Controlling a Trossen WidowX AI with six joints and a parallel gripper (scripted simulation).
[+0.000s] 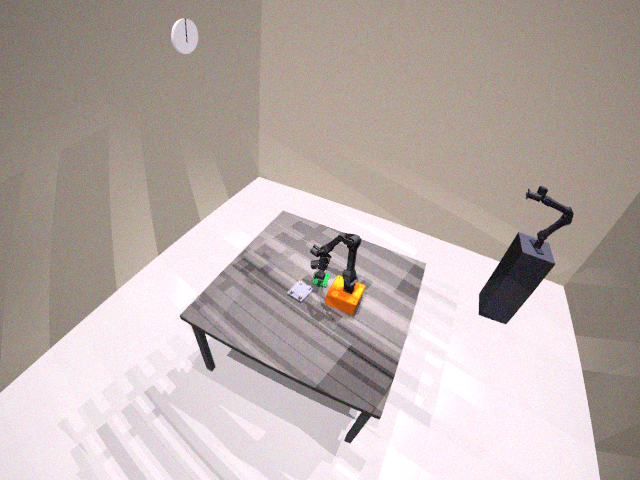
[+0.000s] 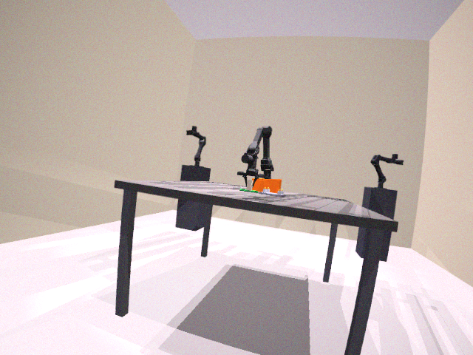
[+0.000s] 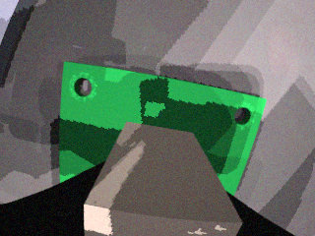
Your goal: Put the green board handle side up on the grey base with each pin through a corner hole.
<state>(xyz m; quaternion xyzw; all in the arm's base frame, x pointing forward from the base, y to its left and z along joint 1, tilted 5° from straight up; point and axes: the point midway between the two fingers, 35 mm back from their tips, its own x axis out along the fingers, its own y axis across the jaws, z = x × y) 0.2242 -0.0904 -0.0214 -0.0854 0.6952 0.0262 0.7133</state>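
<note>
The green board (image 1: 326, 279) (image 3: 91, 109) is flat, handle up, at about table height; I cannot tell if it touches the table. The wrist view shows two of its corner holes; the others are hidden. My gripper (image 1: 320, 276) (image 2: 250, 183) (image 3: 154, 175) is above the board, shut on its pale square handle (image 3: 159, 167), with a dark finger on each side. The grey base (image 1: 299, 292) (image 2: 273, 194) lies on the table beside the board, to its lower left in the top view. Its posts with gold pins stand upright and bear nothing.
An orange block (image 1: 339, 303) (image 2: 273, 186) stands close to the board and base, with my arm's foot on it. The table (image 1: 289, 338) (image 2: 160, 189) carries them all. Other arms stand on dark pedestals (image 1: 511, 281) (image 2: 195, 172) away from the table.
</note>
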